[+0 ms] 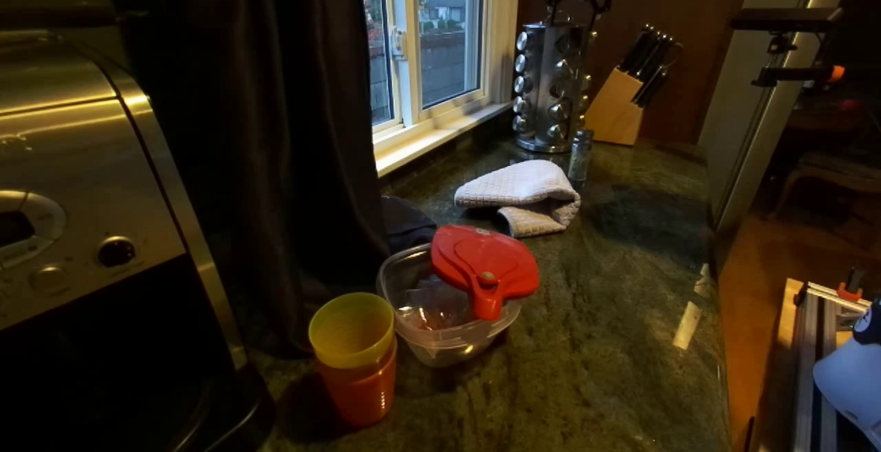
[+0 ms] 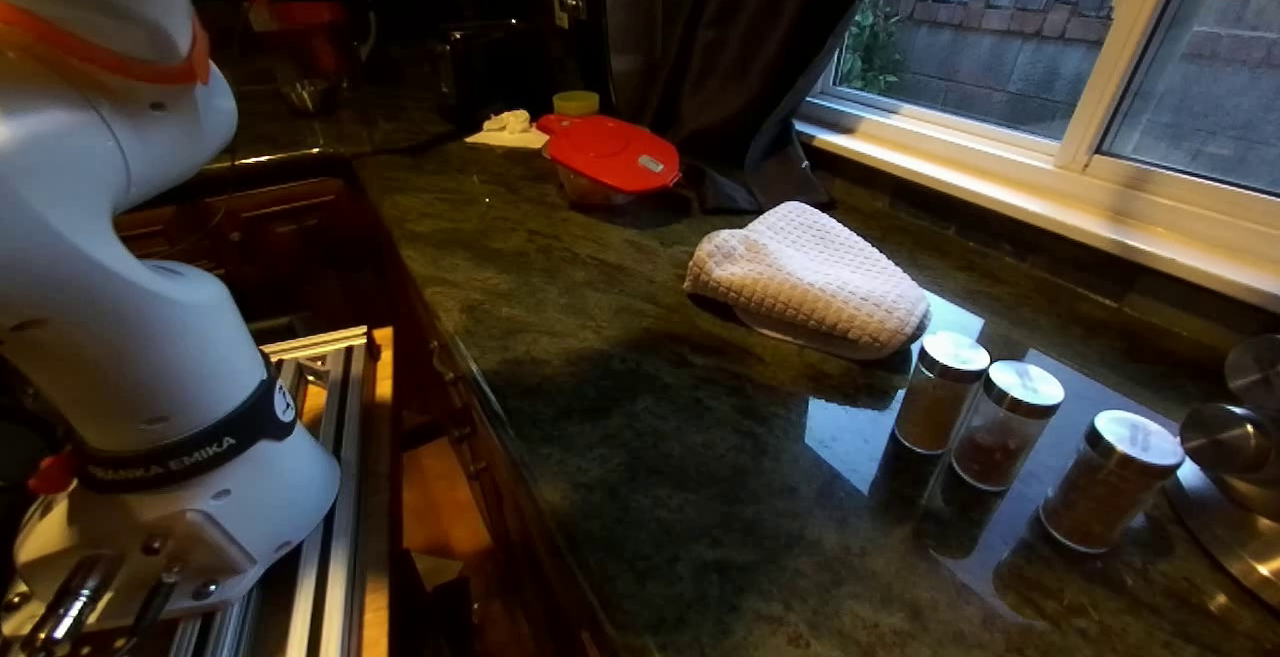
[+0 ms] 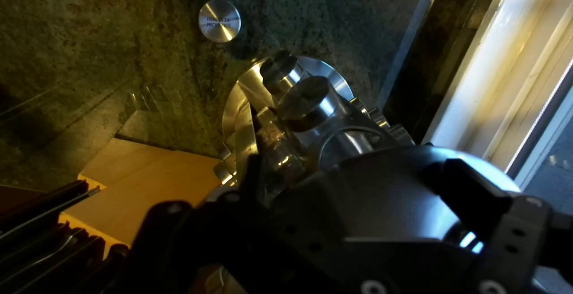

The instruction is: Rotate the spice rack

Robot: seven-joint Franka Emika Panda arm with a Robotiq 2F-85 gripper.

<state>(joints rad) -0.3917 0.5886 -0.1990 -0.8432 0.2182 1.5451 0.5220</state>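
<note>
The spice rack [image 1: 540, 87] is a tall silvery carousel tower of jars with metal lids. It stands upright at the far end of the counter, beside the window. Only part of it shows at the right edge of an exterior view [image 2: 1228, 440]. In the wrist view its round metal top [image 3: 385, 195] lies below my gripper. My gripper [image 1: 572, 22] is open at the top of the rack. In the wrist view [image 3: 347, 168] one finger is beside the top's edge and the other overlaps the disc. I cannot tell whether the fingers touch it.
A wooden knife block [image 1: 614, 109] stands close beside the rack. Loose spice jars [image 2: 1008, 424] stand before it; two lids show in the wrist view [image 3: 220, 20]. The window sill [image 1: 440, 137] runs behind. A folded towel [image 1: 519, 187], red lid [image 1: 485, 263] and cups [image 1: 354, 362] lie farther along.
</note>
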